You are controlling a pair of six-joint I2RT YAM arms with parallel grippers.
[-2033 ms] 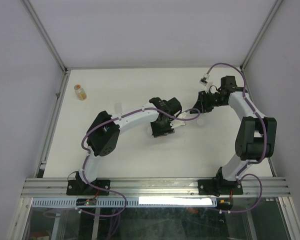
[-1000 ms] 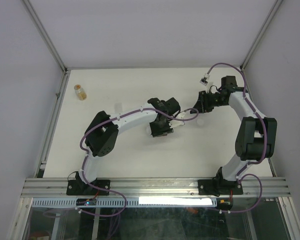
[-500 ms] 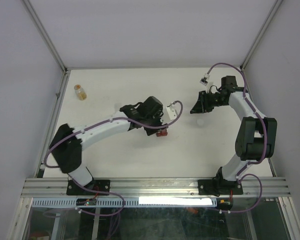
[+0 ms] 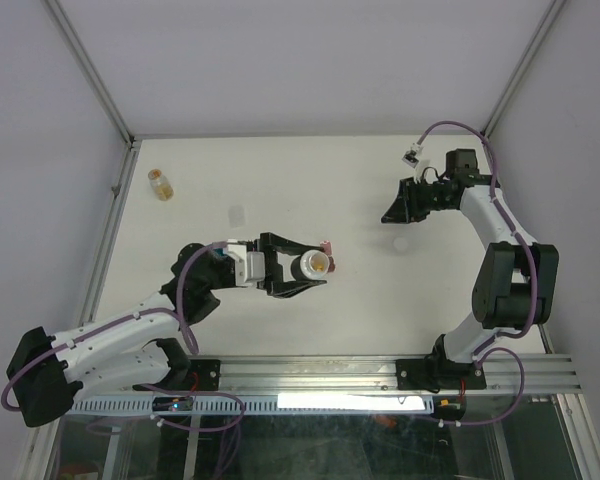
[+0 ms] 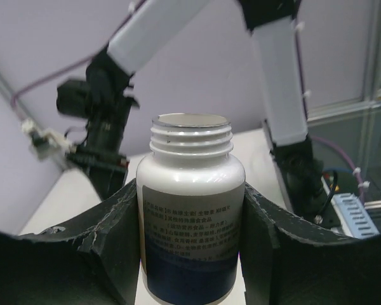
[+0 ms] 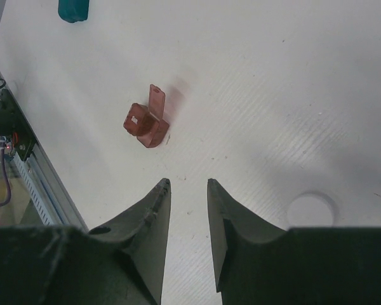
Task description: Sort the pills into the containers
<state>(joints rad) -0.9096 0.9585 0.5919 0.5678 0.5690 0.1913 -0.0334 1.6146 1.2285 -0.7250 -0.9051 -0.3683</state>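
Left gripper [image 4: 305, 266]: pinching uncapped white cylindrical plastic bottle [image 5: 190, 210]. Right gripper [image 6: 187, 187]: slightly spread, empty; dark red two-compartment plastic box [image 6: 146, 124] lies ahead. Step, likely: dispensing pills. Next: tilt bottle mouth over box.

Left arm [image 4: 120, 330] and right arm [image 4: 485, 215]: white tubular links, black joint housings, black fingers [image 6: 146, 241]. Purple cables [image 4: 450, 124], white-tied, run from the aluminium rail [image 4: 310, 375] outward.
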